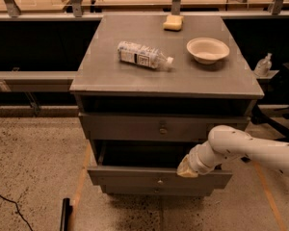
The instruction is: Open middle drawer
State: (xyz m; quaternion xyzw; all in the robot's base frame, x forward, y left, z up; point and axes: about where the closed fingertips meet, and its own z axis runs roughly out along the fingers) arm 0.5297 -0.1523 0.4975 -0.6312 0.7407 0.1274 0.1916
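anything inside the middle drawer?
The middle drawer stands pulled out; its visible interior is dark, nothing discernible inside. The gripper at its front edge covers part of it; the top drawer overhangs the back.

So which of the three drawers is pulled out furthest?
The middle drawer: its front juts furthest forward, and the pincer sits at its top edge.

A cabinet [111, 76] stands in the middle of the frame. On its top a bottle [143, 56] lies on its side, left of a bowl [207, 50]. A sponge [173, 23] sits behind them, at the back edge. Under the top are three drawers, one below the other. The middle drawer [130, 176] sticks out further to the front than the top drawer [125, 126] and the bottom drawer [130, 190]. Low in the frame, the gripper [187, 170] is at the top edge of the middle drawer's front, right of its knob [159, 181].
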